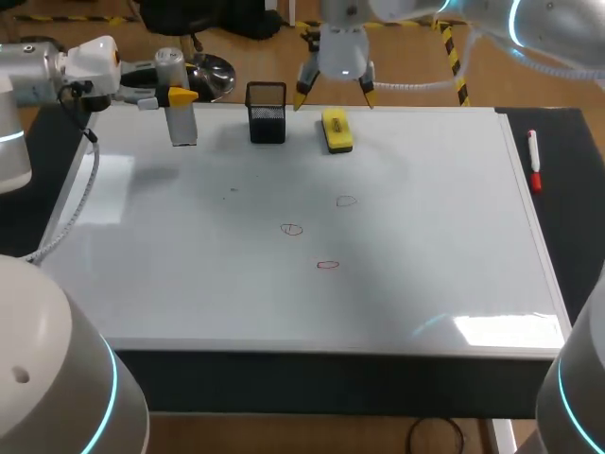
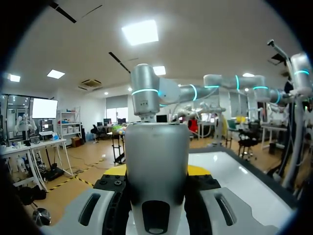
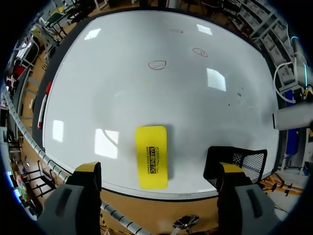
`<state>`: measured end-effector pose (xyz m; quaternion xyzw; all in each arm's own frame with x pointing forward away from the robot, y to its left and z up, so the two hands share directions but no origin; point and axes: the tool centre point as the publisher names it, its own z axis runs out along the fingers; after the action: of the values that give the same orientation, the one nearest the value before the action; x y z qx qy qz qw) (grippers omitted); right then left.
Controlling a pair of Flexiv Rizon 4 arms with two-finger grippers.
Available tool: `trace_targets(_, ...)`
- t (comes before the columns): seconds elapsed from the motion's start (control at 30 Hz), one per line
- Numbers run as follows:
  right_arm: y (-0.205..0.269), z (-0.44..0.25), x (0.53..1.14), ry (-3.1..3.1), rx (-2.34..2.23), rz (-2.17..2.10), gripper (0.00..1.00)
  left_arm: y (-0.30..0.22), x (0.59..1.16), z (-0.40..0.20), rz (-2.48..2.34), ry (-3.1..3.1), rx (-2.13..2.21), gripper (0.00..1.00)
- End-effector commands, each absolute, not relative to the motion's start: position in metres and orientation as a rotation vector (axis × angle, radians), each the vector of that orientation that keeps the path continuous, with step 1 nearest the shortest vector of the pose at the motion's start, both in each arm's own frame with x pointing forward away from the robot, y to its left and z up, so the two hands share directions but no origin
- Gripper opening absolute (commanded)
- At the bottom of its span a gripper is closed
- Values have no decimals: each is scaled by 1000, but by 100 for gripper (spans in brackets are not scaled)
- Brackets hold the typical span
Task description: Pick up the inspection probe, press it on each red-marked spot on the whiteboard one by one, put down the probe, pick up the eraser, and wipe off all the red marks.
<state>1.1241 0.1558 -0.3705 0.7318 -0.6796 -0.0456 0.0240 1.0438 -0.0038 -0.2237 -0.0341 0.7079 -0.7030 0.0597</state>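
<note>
The whiteboard lay closest, covering most of the table. At its far left edge the left gripper clamped the probe, a plain silver cylinder held upright. The right gripper hung with fingers spread above the far edge. There a black mesh cup stood beside the yellow eraser. A red marker lay off the right edge. Three small red rings marked the middle.
</note>
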Motion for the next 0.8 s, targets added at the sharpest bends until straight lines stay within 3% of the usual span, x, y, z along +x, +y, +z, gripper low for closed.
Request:
trace_targets(0.03, 154, -371, 1121, -2105, 2281, -130, 100, -4, 1043, -223, -2126, 2142, -104, 0)
trace_targets(0.8, 141, -409, 1118, -1932, 2359, -189, 100, -4, 1043, -223, -2126, 2142, -104, 0)
